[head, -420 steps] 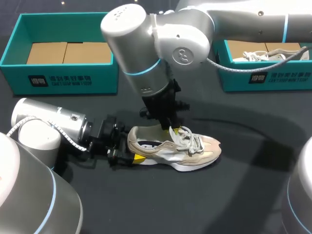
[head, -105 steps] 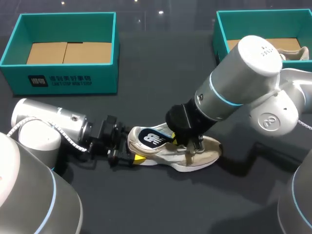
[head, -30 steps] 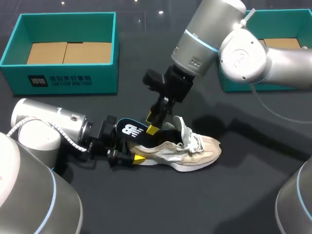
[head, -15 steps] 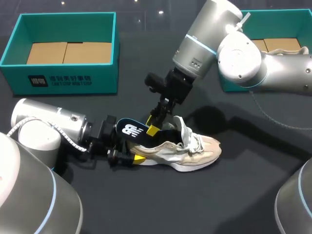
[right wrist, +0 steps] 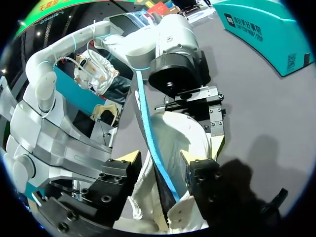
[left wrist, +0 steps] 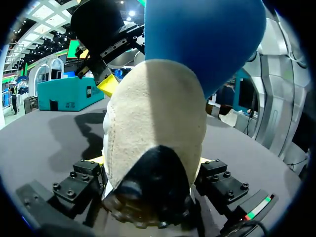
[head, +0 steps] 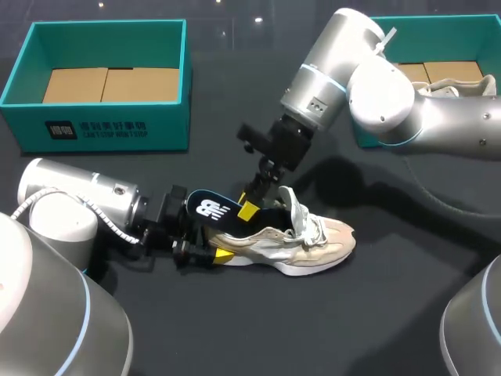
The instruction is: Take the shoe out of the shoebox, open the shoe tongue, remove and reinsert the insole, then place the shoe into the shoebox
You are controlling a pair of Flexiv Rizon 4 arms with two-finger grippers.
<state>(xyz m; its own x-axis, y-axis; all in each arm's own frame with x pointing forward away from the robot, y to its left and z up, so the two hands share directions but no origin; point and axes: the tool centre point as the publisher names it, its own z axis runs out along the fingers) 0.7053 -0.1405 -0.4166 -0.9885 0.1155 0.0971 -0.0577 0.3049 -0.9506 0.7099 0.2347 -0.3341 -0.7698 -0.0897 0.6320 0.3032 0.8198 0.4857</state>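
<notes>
A beige and white shoe lies on its sole in the middle of the black table, with its tongue pulled up. A dark blue insole with a white logo sticks up and back out of the heel opening. My left gripper lies low on the table, shut on the shoe's heel, one finger on each side. My right gripper comes down from above and straddles the insole. Its fingers stand a little off both faces, so it is open.
A teal shoebox with cardboard inside stands at the back left. A second teal box at the back right holds another light shoe and is partly hidden by my right arm. The front of the table is bare black cloth.
My right gripper's fingers have opened around the insole, and its arm has shifted slightly to the right. The shoe and left gripper have stayed put, but the insole has come partly out of the shoe.
</notes>
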